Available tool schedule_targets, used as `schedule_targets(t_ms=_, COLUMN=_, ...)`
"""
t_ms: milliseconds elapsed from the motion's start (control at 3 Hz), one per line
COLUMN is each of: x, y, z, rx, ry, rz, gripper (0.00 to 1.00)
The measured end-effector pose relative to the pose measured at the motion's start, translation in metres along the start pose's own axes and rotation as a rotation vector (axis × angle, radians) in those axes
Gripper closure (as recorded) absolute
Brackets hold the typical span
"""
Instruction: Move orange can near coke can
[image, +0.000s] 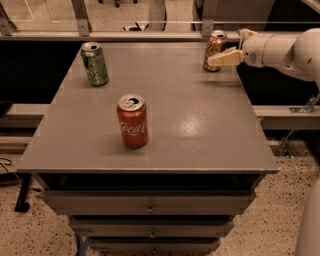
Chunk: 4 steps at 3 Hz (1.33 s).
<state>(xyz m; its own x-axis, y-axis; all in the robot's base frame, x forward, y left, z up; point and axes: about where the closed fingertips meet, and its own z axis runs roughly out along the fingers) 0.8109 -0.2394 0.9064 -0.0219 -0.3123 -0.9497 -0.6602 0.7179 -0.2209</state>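
Note:
The orange can (214, 49) stands upright at the table's far right corner. The coke can (132, 121) stands upright in the front middle of the table, far from the orange can. My gripper (224, 49) reaches in from the right at the orange can's height. It is open, with its near finger (227, 57) lying across the can's right front side. Nothing is held.
A green can (94, 63) stands upright at the far left of the grey table (200, 125). Drawers sit below the table's front edge. A glass rail runs behind the table. My white arm (285, 47) hangs over the table's right edge.

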Motion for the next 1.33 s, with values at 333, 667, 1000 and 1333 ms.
schedule_targets(t_ms=333, x=-0.002, y=0.003, z=0.025, rx=-0.033, ry=-0.068, rz=0.091, gripper=0.18)
schedule_targets(t_ms=667, x=-0.011, y=0.014, z=0.039, rx=-0.089, ry=-0.082, rz=0.148, gripper=0.41)
schedule_targets(t_ms=1000, x=-0.022, y=0.032, z=0.041, rx=-0.164, ry=-0.089, rz=0.197, gripper=0.64)
schedule_targets(t_ms=1333, x=-0.045, y=0.071, z=0.029, rx=-0.296, ry=-0.129, rz=0.226, gripper=0.88)
